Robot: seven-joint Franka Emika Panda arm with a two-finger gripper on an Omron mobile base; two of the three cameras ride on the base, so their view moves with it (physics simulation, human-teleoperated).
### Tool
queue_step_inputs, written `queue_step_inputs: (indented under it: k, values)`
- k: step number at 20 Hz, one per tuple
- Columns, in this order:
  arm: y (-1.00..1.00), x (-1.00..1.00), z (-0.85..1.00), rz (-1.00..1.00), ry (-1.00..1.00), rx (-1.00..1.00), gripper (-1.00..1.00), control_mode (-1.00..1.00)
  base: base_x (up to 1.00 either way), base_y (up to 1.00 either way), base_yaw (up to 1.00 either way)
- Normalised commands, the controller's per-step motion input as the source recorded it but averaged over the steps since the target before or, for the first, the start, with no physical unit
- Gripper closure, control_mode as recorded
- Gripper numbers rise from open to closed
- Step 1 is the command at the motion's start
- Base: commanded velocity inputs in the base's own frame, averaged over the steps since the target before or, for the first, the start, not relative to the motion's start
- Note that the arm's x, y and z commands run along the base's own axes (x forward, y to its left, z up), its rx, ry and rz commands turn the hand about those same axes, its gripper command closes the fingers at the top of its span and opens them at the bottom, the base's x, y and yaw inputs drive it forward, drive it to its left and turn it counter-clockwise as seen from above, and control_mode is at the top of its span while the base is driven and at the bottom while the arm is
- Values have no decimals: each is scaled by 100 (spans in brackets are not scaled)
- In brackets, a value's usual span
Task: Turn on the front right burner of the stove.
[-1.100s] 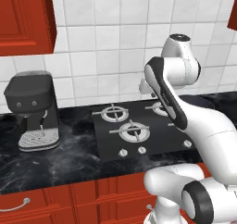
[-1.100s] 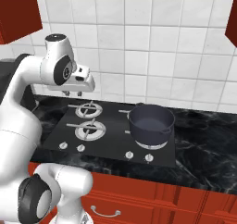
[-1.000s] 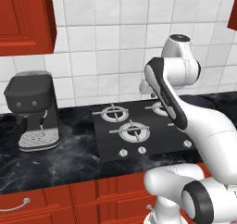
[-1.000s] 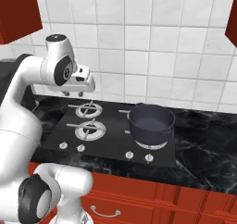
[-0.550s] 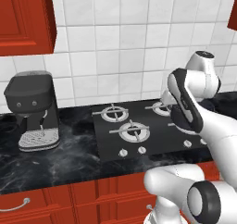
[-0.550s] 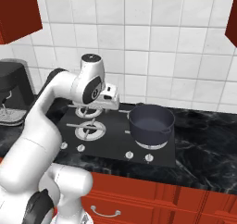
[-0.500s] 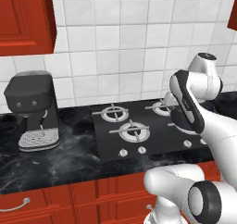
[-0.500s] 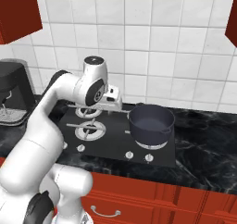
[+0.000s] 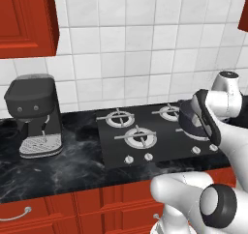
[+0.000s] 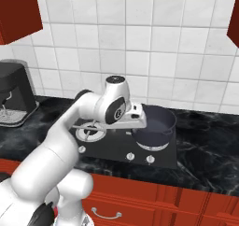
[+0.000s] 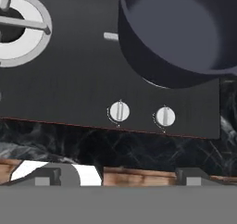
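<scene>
Hand view: pot point(image 11: 176, 33) over front right burner point(image 11: 152, 82)

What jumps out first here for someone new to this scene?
The dark pot on the right side of the black stove, above two silver knobs at its front edge in the hand view. The white arm reaches over the cooktop, and a coffee machine stands at the counter's left.
</scene>
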Motion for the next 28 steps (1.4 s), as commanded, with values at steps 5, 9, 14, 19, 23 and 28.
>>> queue_step_inputs:
  k: [5,9,14,19,23,28]
  values:
    - [-39,-8,-51,4,11,0,-100,-100,0,0,0]
    - [-42,-1,-64,0,3,4,-100,-100,0,0,0]
    - [-55,0,-72,0,1,4,-100,-100,0,0,0]
    - [-45,2,-41,0,0,1,-100,-100,0,0,0]
    - [-8,25,-9,0,-4,8,-100,-100,0,0,0]
    - [0,40,-20,0,-6,3,-100,-100,0,0,0]
